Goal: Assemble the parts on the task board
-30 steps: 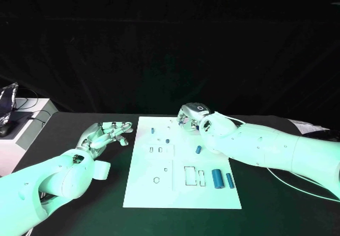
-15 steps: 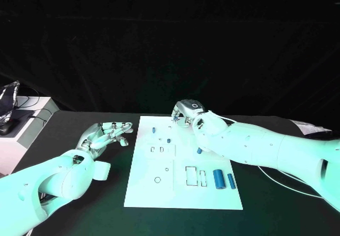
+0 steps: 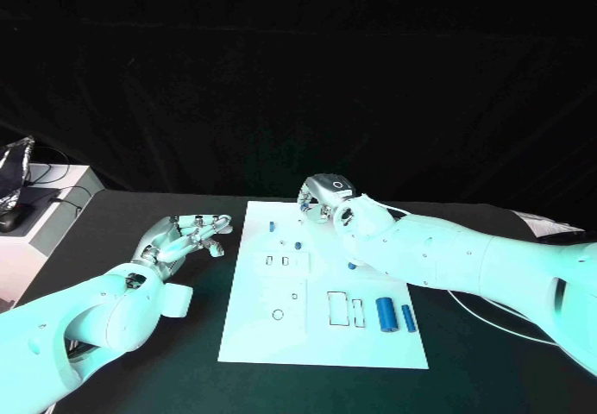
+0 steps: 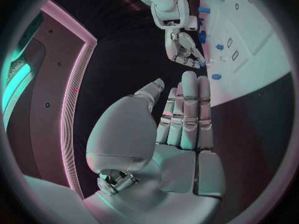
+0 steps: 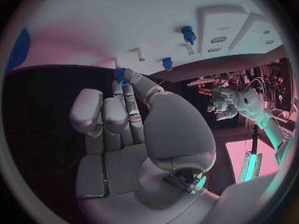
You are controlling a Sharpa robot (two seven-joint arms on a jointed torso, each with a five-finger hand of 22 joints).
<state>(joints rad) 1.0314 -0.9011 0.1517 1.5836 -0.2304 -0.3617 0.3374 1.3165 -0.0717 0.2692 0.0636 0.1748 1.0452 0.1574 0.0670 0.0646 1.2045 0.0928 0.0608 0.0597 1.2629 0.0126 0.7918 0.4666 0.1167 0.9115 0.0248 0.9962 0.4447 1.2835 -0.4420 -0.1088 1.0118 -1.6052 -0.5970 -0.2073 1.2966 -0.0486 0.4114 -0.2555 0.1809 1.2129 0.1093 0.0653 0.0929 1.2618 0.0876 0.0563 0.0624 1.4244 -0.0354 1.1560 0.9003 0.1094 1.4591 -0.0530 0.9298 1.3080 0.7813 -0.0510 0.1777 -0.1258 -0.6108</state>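
Observation:
The white task board (image 3: 255, 336) lies in the middle of the black table. My right hand (image 3: 323, 201) hovers over the board's far edge and pinches a small blue part (image 5: 119, 75) between thumb and fingertip. On the board lie a small blue part (image 3: 272, 228), another small one (image 3: 352, 266), a thick blue cylinder (image 3: 385, 314) and a thinner one (image 3: 407, 318). My left hand (image 3: 186, 237) is above the table just left of the board, with straight fingers (image 4: 189, 109) and nothing in it.
A white box (image 3: 44, 233) with dark cables on it stands at the table's left edge. A pale cable (image 3: 498, 321) runs across the table under my right arm. Rectangular slots (image 3: 335, 308) and small holes mark the board's near half.
My right hand has moved a little to the left along the board's far edge. The left hand has stayed where it was.

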